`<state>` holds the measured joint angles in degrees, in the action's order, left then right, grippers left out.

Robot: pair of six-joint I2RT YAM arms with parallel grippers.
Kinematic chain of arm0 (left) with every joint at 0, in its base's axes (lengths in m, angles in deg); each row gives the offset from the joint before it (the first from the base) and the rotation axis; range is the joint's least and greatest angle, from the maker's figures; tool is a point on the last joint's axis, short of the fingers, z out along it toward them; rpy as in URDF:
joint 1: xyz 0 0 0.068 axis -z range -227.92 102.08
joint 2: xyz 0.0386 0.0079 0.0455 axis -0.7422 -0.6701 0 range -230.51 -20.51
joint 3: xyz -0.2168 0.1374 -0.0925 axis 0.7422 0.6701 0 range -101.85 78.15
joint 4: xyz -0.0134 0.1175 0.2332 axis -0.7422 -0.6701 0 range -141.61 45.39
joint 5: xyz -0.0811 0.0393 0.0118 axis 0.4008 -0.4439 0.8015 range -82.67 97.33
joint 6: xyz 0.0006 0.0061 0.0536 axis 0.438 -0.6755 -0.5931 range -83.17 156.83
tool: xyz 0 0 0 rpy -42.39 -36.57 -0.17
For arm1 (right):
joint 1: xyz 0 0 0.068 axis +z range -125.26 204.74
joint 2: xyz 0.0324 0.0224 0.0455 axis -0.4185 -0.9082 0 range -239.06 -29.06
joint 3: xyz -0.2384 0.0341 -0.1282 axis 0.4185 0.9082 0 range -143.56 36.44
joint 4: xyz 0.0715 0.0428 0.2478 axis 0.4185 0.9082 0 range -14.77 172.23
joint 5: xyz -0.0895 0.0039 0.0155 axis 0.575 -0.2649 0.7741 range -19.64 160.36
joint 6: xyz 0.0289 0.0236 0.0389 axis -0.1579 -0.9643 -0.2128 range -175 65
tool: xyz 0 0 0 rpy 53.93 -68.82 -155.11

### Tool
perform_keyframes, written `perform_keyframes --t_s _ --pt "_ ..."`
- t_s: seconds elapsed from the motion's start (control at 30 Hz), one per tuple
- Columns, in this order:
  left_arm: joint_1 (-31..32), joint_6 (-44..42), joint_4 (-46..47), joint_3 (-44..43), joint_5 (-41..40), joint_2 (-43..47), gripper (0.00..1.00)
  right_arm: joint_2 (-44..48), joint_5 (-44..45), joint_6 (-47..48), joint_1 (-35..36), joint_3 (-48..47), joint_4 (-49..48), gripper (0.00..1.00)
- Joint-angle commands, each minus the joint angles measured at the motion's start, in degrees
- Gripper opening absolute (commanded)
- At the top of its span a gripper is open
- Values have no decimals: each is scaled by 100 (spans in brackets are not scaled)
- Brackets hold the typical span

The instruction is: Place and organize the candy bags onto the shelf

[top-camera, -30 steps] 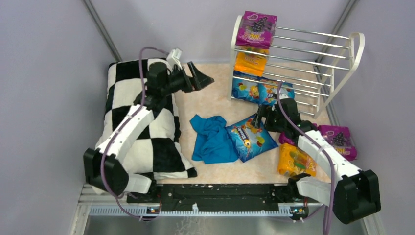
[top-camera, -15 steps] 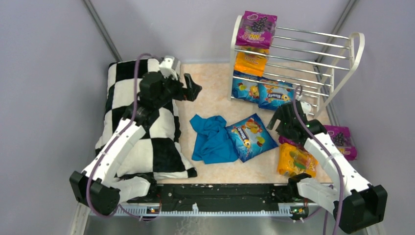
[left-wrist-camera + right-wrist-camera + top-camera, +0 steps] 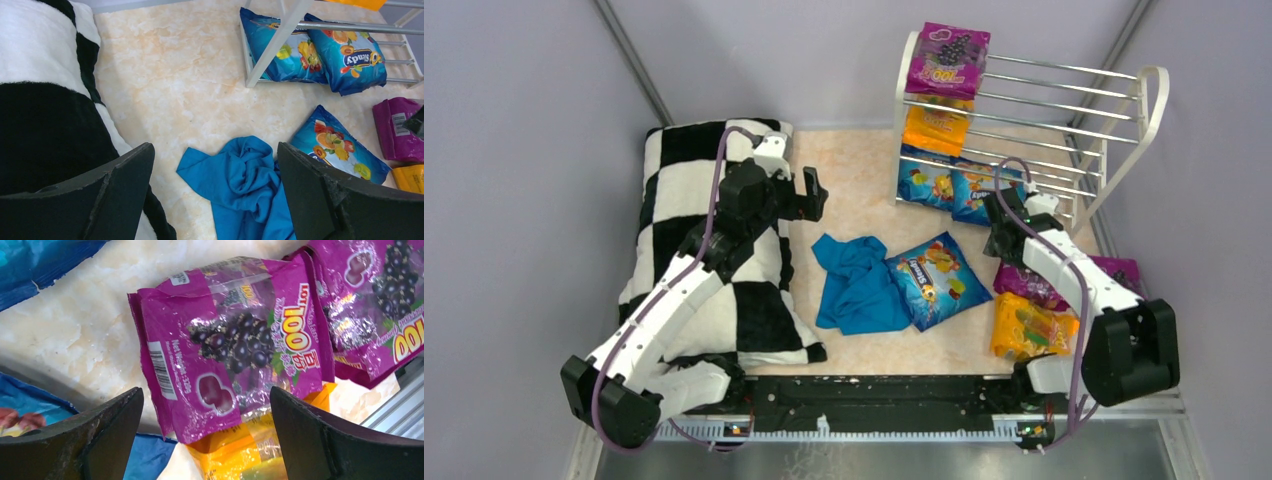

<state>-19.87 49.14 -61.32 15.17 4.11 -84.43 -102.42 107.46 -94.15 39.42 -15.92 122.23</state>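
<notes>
The white shelf point(image 3: 1124, 110) holds a purple bag point(image 3: 947, 60) on top, an orange bag point(image 3: 936, 128) on the middle tier and two blue bags point(image 3: 924, 185) point(image 3: 976, 192) at the bottom. On the table lie a blue bag point(image 3: 937, 280), two purple bags point(image 3: 1029, 287) point(image 3: 1126, 272) and an orange bag point(image 3: 1027, 330). My right gripper point(image 3: 1009, 248) point(image 3: 206, 392) is open, hovering over a purple bag point(image 3: 230, 345) that overlaps the orange bag point(image 3: 250, 455). My left gripper point(image 3: 812, 195) point(image 3: 215, 150) is open and empty, above the floor near the pillow.
A checkered pillow point(image 3: 694, 260) fills the left side. A teal cloth point(image 3: 859, 285) point(image 3: 250, 185) lies crumpled beside the loose blue bag point(image 3: 340, 150). The shelf's front leg point(image 3: 272, 47) stands before the bottom-tier blue bags. Grey walls close in all round.
My left gripper has drawn back toward the pillow. My right gripper has swung right, from beside the loose blue bag to above the purple bag near the shelf's foot.
</notes>
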Motion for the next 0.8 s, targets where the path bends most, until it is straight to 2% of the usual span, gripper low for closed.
perform_keyframes --t_s 0.0,0.07,0.23,0.3,0.53,0.67,0.77 --pt "66 -106 236 31 -140 19 99 -424 -18 596 -44 -180 -420 96" --pt "77 -107 235 37 -126 2 99 -625 -228 664 -52 -109 -562 94" --pt "67 -115 236 31 -117 -18 99 -1141 -368 838 2 -110 -696 73" --pt "60 -115 231 31 -110 -23 99 -1280 -376 853 164 -142 -713 68" --pt "-23 -74 263 70 -60 -81 99 -1344 -1034 746 414 56 -1096 36" --pt "-75 -39 329 133 -2 -114 99 -1076 -1913 591 692 279 -1698 27" --pt "-121 -4 358 163 76 -175 99 -861 -3067 262 699 540 -2493 21"
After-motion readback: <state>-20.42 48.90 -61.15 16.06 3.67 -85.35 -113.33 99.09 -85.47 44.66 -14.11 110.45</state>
